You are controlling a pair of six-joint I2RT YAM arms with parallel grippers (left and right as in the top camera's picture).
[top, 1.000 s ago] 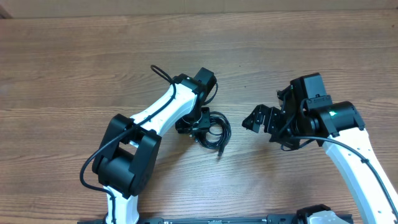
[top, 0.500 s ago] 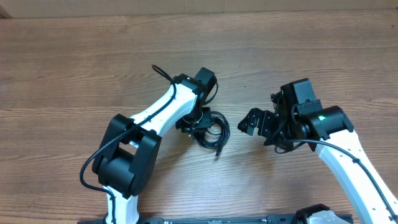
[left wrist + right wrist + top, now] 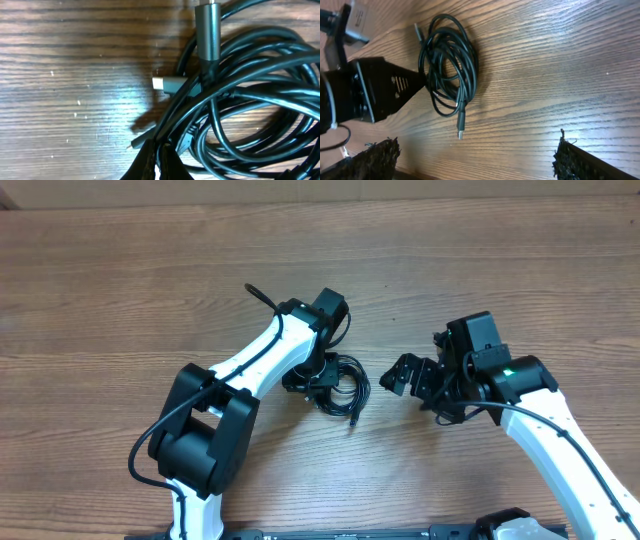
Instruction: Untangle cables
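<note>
My left gripper [image 3: 158,161] has clamped shut since a second ago, pinching a strand at the coil's nine o'clock edge, so I judge teasing apart can begin. The cables [image 3: 345,388] lie mid-table [image 3: 120,280], a tight black coil, one plug [image 3: 352,422] trailing toward five o'clock. My right gripper [image 3: 405,375] has crept nearer from three o'clock, jaws wide, empty.

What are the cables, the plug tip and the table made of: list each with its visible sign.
The cables: probably a black rubber or plastic jacket; smooth, slightly glossy, bending in loose loops.
The plug tip: bare metal, it seems; bright silver and reflective.
The table: wood or wood-look laminate, cannot tell which; brown grain lines under a soft sheen.
</note>
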